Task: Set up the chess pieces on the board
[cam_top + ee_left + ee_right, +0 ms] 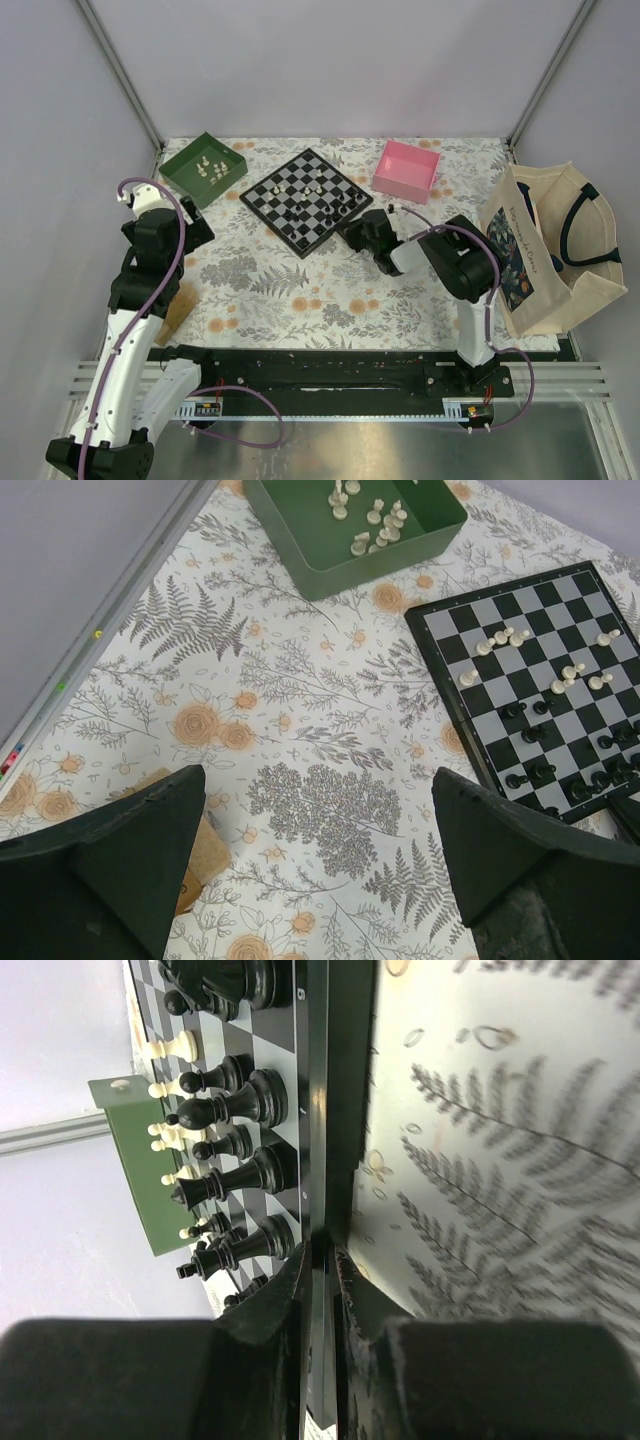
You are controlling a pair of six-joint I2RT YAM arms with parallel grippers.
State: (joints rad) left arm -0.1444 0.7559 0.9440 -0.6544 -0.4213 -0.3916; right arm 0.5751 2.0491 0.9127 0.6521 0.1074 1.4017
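Right end effector [318, 1260] pinching the board [312, 1090] by its border, jaws nearly together, chess pieces [240, 1100] standing just beyond its tips; left end effector [318, 780] hanging wide open, empty; step judged board repositioning, next calling for a level slide.

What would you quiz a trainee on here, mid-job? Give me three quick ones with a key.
1. True or false: the right gripper is shut on the border of the board.
2. The left gripper is: A) open, holding nothing; B) shut on a black piece; C) shut on the board.
3. Which container holds cream-white pieces not yet on the board?
Key: 1 true; 2 A; 3 the green tray.
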